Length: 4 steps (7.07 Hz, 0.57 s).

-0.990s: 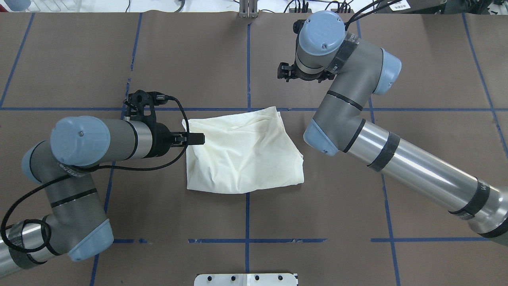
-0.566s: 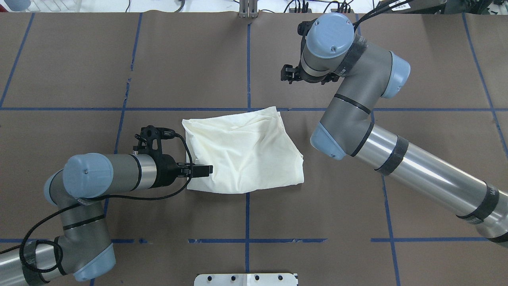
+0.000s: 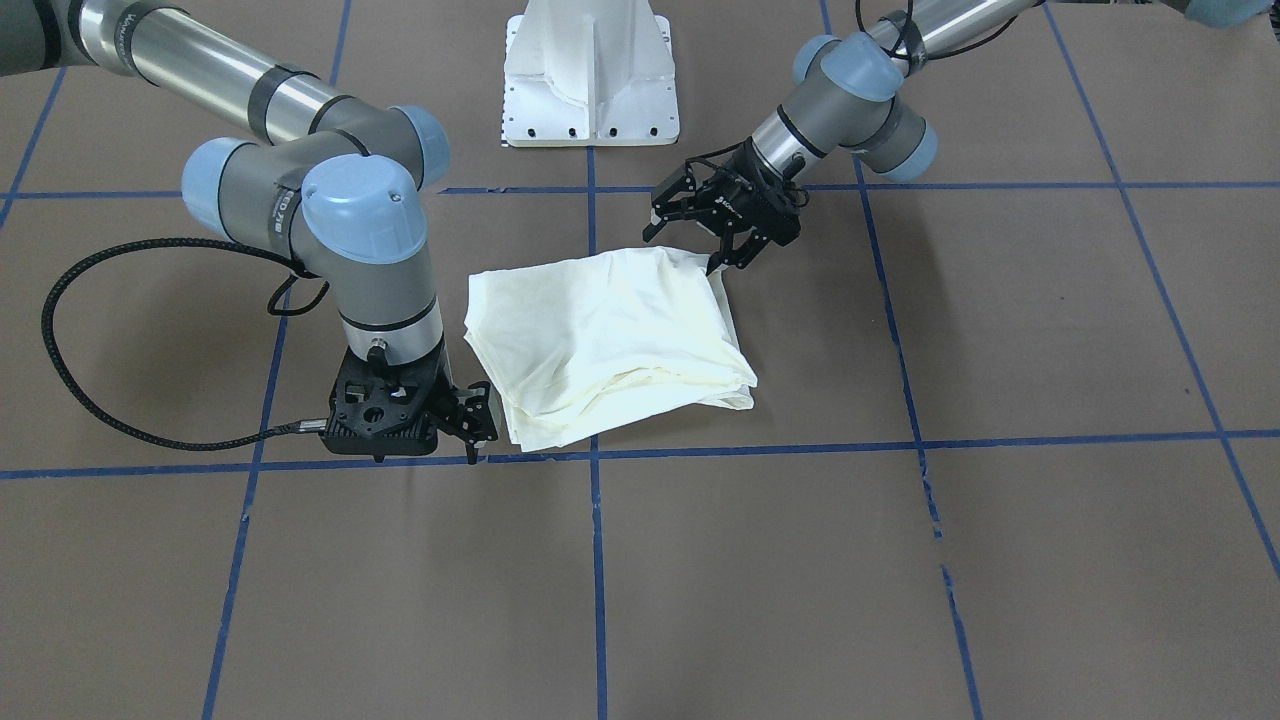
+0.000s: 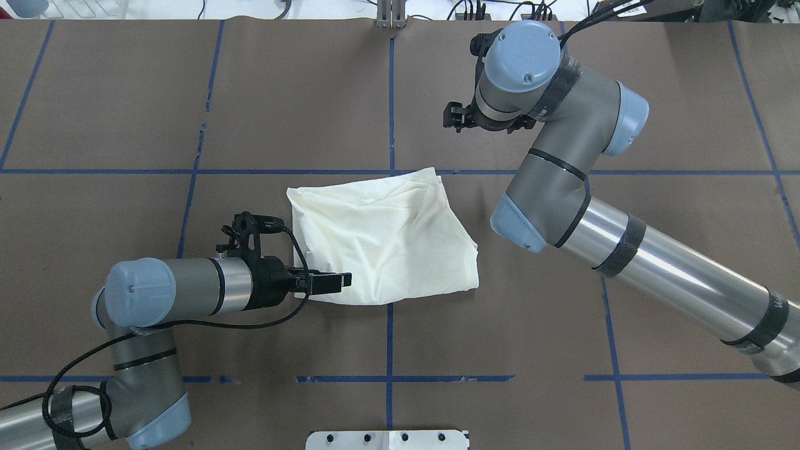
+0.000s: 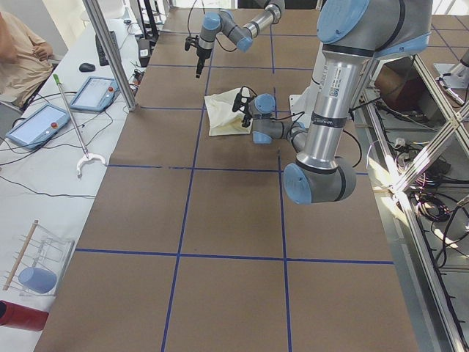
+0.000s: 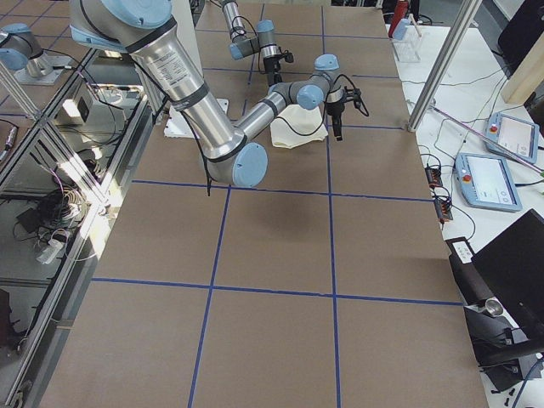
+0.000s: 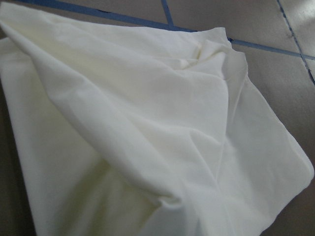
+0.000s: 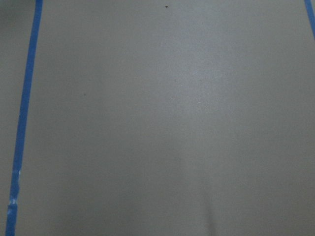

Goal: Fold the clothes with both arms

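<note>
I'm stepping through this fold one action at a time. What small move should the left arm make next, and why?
Probably ease the left tool onto the near corner of the shirt to pinch it. Its jaws look open right at that corner, and the right tool hangs off the cloth.

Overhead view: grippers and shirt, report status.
Left gripper open over near-left corner of shirt. Right gripper looks open, off the cloth. Shirt folded, plain side up. No obstruction seen.

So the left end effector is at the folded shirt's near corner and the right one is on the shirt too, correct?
No: the right end effector is off the shirt, over the table past its far edge; the overhead view shows it. The rest stands.
</note>
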Available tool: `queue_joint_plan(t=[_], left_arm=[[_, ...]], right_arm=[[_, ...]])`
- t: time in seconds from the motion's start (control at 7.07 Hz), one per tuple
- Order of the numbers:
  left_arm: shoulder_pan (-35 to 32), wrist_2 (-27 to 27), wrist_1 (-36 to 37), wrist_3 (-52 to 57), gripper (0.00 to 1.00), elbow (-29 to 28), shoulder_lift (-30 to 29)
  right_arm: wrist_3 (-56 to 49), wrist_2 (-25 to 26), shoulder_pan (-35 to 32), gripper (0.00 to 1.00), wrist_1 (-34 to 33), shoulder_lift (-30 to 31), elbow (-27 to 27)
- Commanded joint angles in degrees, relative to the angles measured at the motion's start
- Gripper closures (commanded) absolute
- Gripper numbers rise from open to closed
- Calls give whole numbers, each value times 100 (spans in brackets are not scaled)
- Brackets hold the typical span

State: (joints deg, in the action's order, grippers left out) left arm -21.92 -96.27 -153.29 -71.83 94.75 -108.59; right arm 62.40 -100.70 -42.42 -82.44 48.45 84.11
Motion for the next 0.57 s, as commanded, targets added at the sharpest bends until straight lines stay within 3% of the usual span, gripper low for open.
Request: queue_joint_plan(t=[0.0,0.42], left_arm=[[-40,3,-79,-24,0,-27,-4],[-5,-31,-79,-366,0,-80,-30]], right_arm=[[0,7,6,0,0,24,1],[-9,16,6,0,9,68,1]])
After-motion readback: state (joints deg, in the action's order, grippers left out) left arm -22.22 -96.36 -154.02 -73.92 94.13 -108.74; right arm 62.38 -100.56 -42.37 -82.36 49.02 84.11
